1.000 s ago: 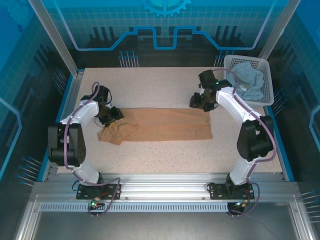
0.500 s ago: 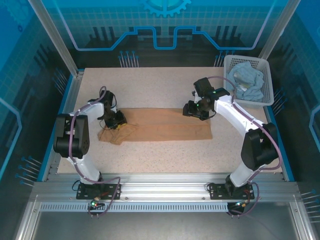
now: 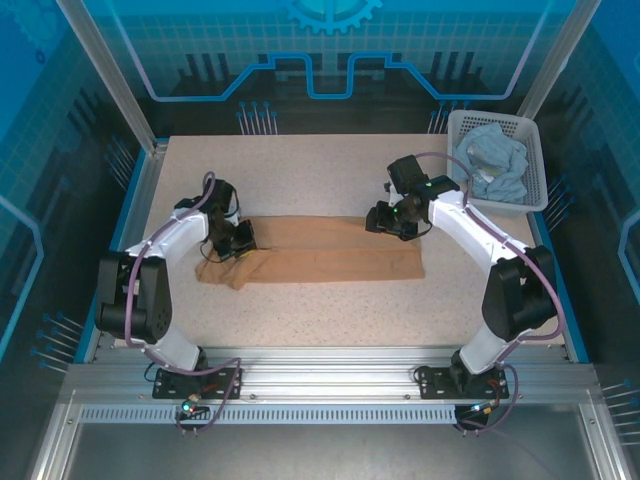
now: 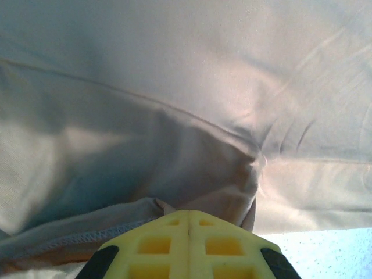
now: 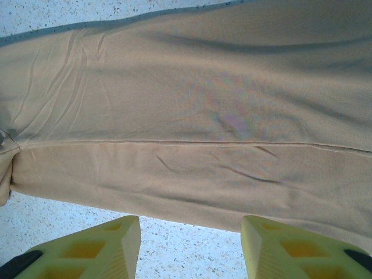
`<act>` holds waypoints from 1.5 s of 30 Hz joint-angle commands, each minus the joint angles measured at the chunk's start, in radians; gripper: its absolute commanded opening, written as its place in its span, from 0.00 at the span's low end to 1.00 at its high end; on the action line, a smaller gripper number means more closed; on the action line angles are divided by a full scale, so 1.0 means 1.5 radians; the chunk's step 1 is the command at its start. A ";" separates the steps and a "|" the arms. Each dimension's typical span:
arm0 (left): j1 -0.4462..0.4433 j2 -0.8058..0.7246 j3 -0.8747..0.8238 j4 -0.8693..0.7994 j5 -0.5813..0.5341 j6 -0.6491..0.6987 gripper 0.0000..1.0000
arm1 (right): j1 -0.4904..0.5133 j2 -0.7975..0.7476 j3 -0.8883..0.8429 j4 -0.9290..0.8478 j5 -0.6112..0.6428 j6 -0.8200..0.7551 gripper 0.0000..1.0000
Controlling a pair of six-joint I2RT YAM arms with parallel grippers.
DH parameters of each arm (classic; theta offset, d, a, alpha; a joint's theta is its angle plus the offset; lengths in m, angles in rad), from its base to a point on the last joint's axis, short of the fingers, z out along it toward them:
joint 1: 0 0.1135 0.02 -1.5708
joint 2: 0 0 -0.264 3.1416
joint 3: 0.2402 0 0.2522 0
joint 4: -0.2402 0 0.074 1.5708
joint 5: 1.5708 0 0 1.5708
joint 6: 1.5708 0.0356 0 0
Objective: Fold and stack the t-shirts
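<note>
The tan t-shirt point(image 3: 320, 252) lies on the table folded into a long strip, with its left end bunched. My left gripper point(image 3: 236, 241) sits on that bunched left end. In the left wrist view its yellow fingers point(image 4: 189, 224) are pressed together, with a pucker of the tan t-shirt point(image 4: 192, 145) pinched at their tips. My right gripper point(image 3: 389, 220) hovers at the strip's far edge, towards the right end. In the right wrist view it point(image 5: 190, 224) is open over bare table, and the tan t-shirt's point(image 5: 192, 116) hem lies just ahead of the fingertips. The pale blue t-shirt point(image 3: 495, 160) lies crumpled in the basket.
The white lattice basket point(image 3: 533, 170) stands at the table's far right corner, close behind my right arm. Speckled tabletop point(image 3: 300, 175) stretches beyond the strip and also in front of it point(image 3: 320, 315). Blue rails edge the table on both sides.
My left gripper has shut on the shirt's left end after settling onto it. My right gripper moved a little left along the far edge, then held still, open.
</note>
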 commanded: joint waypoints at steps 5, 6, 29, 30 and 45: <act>-0.060 -0.012 -0.026 -0.066 0.023 -0.070 0.01 | -0.003 -0.009 -0.014 -0.005 -0.012 -0.002 0.50; -0.070 -0.013 -0.029 -0.064 0.028 -0.080 0.02 | -0.003 -0.010 -0.018 -0.005 -0.012 -0.002 0.50; -0.091 -0.020 -0.056 -0.051 -0.010 -0.214 0.41 | -0.014 -0.030 -0.065 0.009 -0.016 0.001 0.49; -0.092 -0.010 -0.054 -0.044 -0.004 -0.216 0.41 | -0.013 -0.031 -0.067 0.010 -0.016 0.002 0.49; -0.152 0.062 -0.028 -0.017 0.003 -0.256 0.33 | -0.012 -0.033 -0.071 0.010 -0.015 0.004 0.49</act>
